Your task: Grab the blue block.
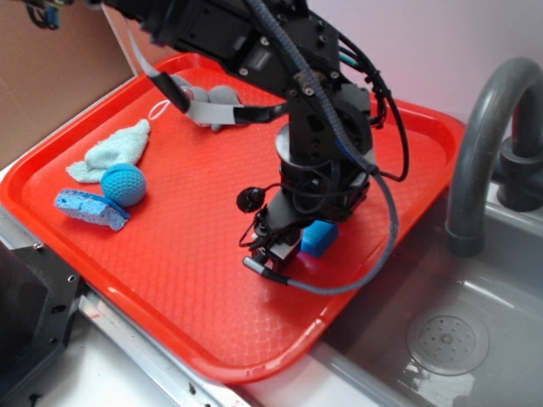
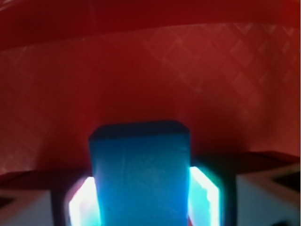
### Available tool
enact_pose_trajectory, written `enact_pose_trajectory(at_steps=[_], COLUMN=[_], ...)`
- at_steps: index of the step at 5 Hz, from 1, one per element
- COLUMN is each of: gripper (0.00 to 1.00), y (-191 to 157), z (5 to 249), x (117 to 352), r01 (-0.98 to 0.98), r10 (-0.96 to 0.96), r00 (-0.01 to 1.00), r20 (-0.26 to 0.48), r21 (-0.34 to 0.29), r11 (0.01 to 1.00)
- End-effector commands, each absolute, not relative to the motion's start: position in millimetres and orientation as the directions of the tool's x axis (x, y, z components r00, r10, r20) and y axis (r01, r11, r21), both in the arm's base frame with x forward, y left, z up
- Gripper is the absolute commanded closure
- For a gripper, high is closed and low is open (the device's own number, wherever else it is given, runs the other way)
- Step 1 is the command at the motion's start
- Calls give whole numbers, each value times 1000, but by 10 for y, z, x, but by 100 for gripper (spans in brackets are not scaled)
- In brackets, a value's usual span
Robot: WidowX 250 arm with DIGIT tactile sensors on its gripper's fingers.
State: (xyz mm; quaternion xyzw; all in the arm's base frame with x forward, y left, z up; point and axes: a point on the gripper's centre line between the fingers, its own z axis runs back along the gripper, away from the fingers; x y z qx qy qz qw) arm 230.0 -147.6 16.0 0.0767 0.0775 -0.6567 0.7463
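Gripper (image 1: 293, 246) lowered over the blue block (image 2: 140, 174) on the red tray (image 1: 195, 280), jaws apart, straddling it. Best closed squarely on the long sides before lifting.

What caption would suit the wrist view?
Blue block sits between the gripper fingers above the red tray.

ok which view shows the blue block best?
Wrist: the blue block fills the lower centre, sitting between the gripper fingers. Exterior shows most of it, the left part hidden behind the gripper.
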Motion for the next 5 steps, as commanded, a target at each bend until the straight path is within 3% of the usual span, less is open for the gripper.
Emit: enact_pose_trajectory(at_steps=[1,2,3,4,5], gripper=[100,100,100,100,100], y=[-1092,-825,-608,-369,-209], z=[447,943,1425,1686,1794], x=[2455,2546,2400,2178,2006], r01=[918,786,610,397,156], r10=[-902,-779,-607,-395,-148], r00=[395,618,792,918,987], r20=[-173,-104,-67,40,59], r21=[33,99,57,-47,-175], r11=[396,610,790,917,972])
